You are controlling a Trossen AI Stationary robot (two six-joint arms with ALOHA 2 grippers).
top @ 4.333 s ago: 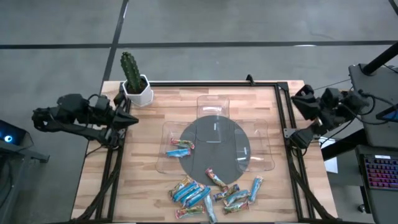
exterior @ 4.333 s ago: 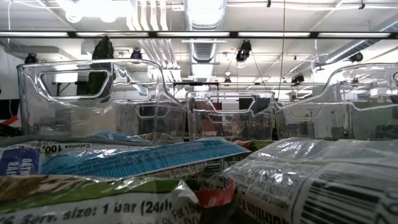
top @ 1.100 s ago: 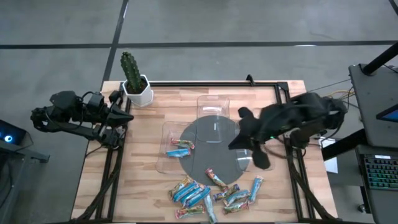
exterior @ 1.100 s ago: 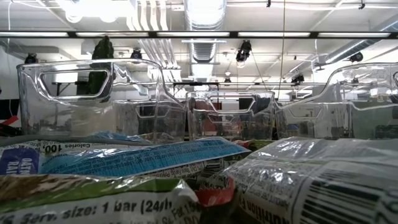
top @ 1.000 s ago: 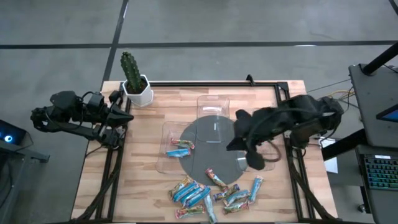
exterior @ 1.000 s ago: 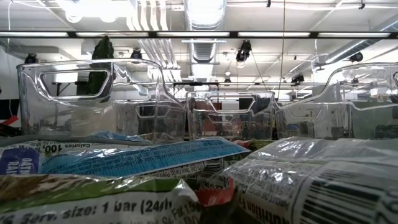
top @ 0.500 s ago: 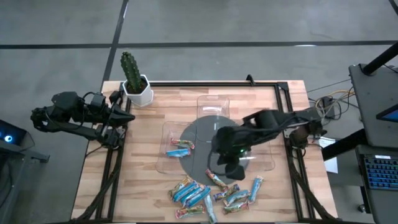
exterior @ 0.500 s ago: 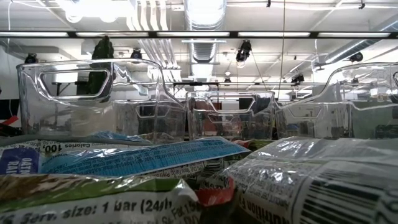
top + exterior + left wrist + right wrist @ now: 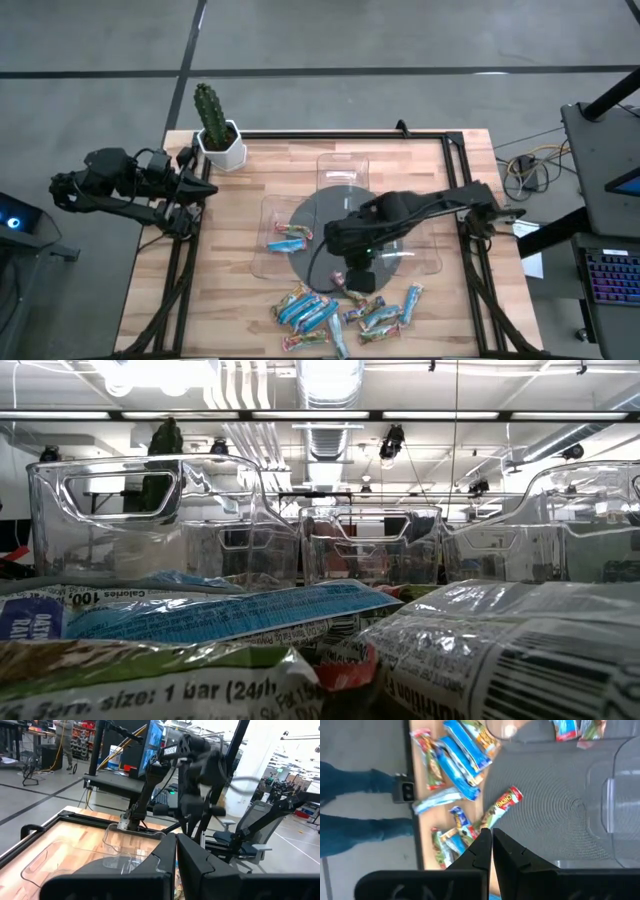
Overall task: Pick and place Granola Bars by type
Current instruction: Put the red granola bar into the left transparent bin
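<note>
My right gripper hangs over the near edge of the grey mat, jaws pressed together with nothing between them. In the right wrist view the fingertips sit just above a red-green bar lying at the mat's edge

My left gripper is parked off the table's left side, jaws also closed and empty, pointing across at the trays

The bars are mostly a loose pile on the wood at the near edge, blue and teal ones overlapping, some red-orange mixed in. Two more already lie in the left tray

Risks as I judge them:
- jaws are closed, so if I come down like this I just push the red-green bar, maybe slide it into the pile or off the mat
- bars overlap, so a grab in the heap could pinch two wrappers of different types at once
- wrappers are flat and shiny, low profile; fingertips may skate over or catch only a crimped end, then the bar swings and drops on the way
- pile sits close to the table's near edge, a nudge could knock one off
- trays are clear and light, my arm reaches over them, so a low pass could bump one and shift it
</note>
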